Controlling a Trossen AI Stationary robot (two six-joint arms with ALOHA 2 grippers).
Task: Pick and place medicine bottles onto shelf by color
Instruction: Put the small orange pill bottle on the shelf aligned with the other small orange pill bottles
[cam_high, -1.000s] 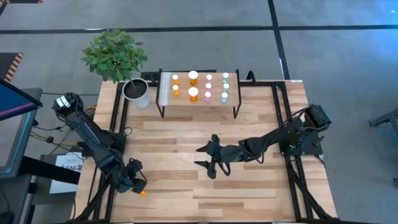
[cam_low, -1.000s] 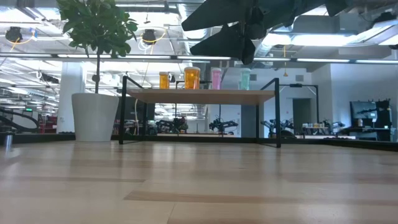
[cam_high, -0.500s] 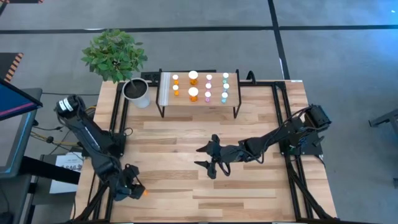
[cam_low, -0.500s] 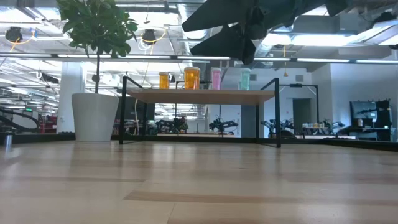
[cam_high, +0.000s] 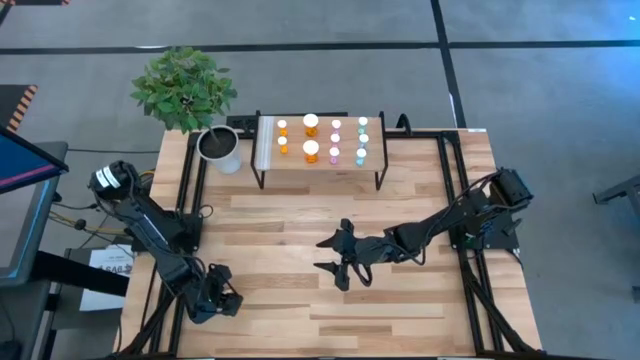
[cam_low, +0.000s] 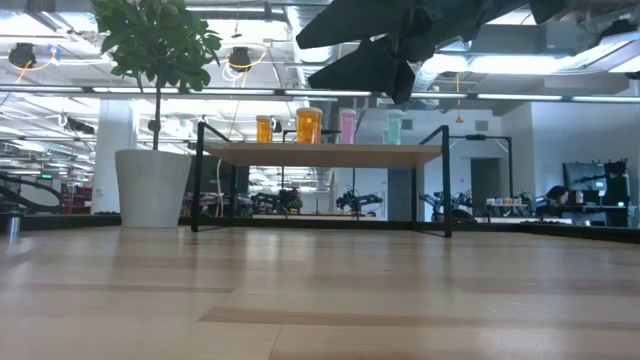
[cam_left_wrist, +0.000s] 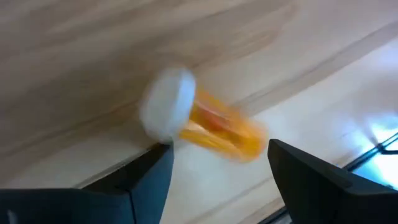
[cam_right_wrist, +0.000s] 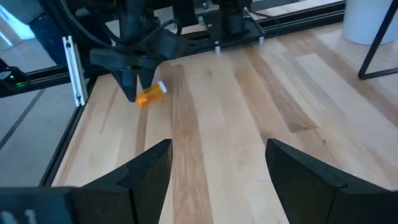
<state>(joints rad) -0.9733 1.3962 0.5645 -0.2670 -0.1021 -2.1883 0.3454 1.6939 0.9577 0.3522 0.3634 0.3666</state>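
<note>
An orange medicine bottle (cam_left_wrist: 217, 127) with a white cap (cam_left_wrist: 166, 102) lies on its side on the table near the near left corner. My left gripper (cam_left_wrist: 221, 152) hangs open just over it, pointing steeply down, one finger on either side. From above, the gripper (cam_high: 215, 298) hides the bottle. The right wrist view shows the bottle (cam_right_wrist: 150, 94) beside the left gripper's fingertips. My right gripper (cam_high: 335, 262) stands open above the table's middle, holding nothing. The shelf (cam_high: 268, 150) at the far edge carries several orange, pink and teal bottles.
A white plant pot (cam_high: 220, 148) stands left of the shelf at the far edge. Black frame rails (cam_high: 185, 200) run along the table's left and right sides. Bare wood (cam_high: 300, 215) lies between the shelf and both grippers.
My left gripper has sunk toward the lying orange bottle and rolled a little about its own line. In the high view the bottle showed beside the gripper before and is now covered by it. The bottle itself has stayed where it was.
</note>
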